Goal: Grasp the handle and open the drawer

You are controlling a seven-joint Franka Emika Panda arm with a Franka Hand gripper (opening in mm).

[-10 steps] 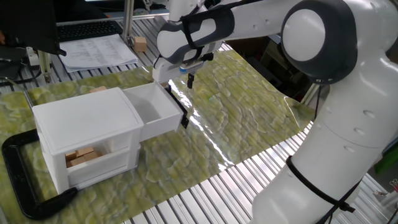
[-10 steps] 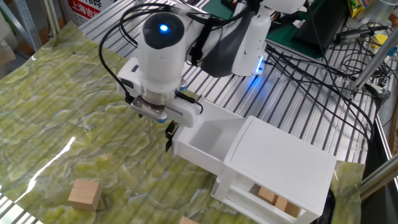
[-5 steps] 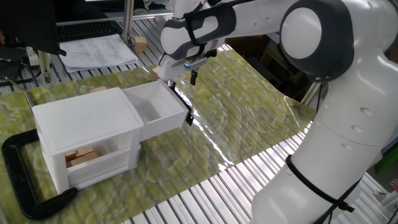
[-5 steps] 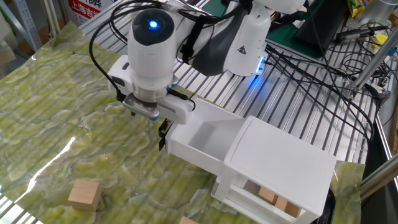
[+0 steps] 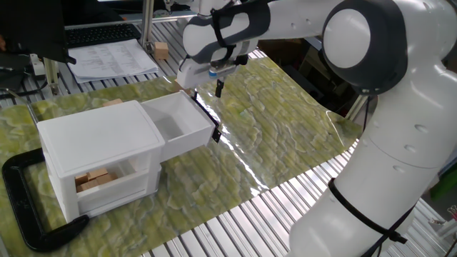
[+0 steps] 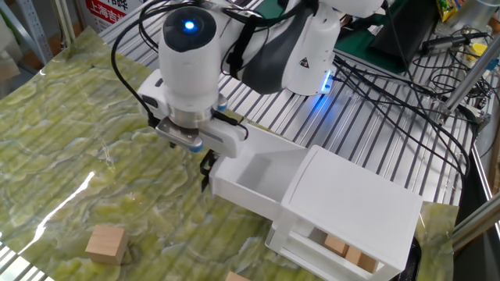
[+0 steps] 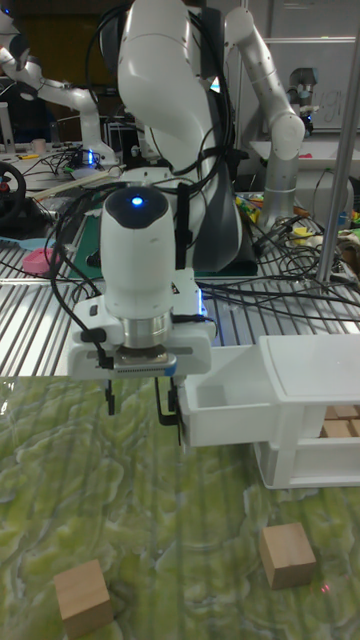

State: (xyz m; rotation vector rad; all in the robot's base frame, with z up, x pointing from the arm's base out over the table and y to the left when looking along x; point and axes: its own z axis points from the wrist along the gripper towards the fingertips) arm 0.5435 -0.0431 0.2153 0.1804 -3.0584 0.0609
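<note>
Handle and fingers are seen apart in the tall fixed view: the two fingers are spread, nothing is held between them, and the black bar is just to the left of the right-hand finger. Whether that finger touches the bar cannot be told. The gripper is pointed straight down over the green mat, close in front of the drawer.

The drawer is judged to be already well drawn out, so the step in hand is taken to be getting clear of it. This is best done by a straight lift with the fingers kept spread, so that the bar is not caught and the drawer is not pushed back or dragged sideways. Any sideways move is better left until the fingertips are above the drawer's rim.

The drawer is a white, open-topped box, empty as far as can be seen, projecting from the upper part of the white cabinet. Its slim black handle is fixed across the front. In the lower compartment, wooden blocks are seen.
</note>
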